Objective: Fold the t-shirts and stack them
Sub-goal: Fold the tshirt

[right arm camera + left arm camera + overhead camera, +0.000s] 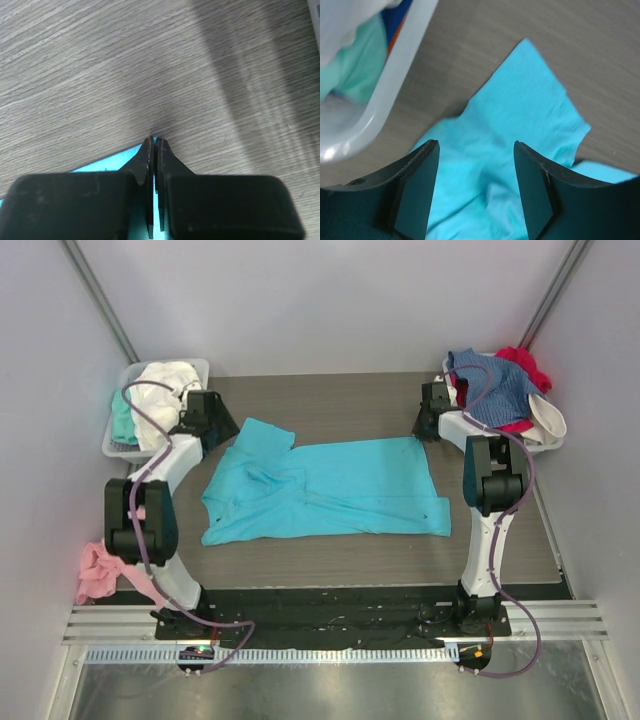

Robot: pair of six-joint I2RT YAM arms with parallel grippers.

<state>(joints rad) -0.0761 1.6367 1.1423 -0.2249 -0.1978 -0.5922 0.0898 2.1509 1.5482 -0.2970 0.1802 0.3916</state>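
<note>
Turquoise t-shirt [330, 490] lies spread at the centre of the table [330, 400], sleeves toward the left edge. Left gripper [475, 147], jaws apart, is over the far sleeve beside the grey tray [113, 450]. Right gripper [154, 140], jaws closed, is at the shirt's far right corner; whether it pinches cloth cannot be told.

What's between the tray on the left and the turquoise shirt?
Only a bare strip of table separates the tray from the turquoise shirt; the left wrist view shows it.
</note>
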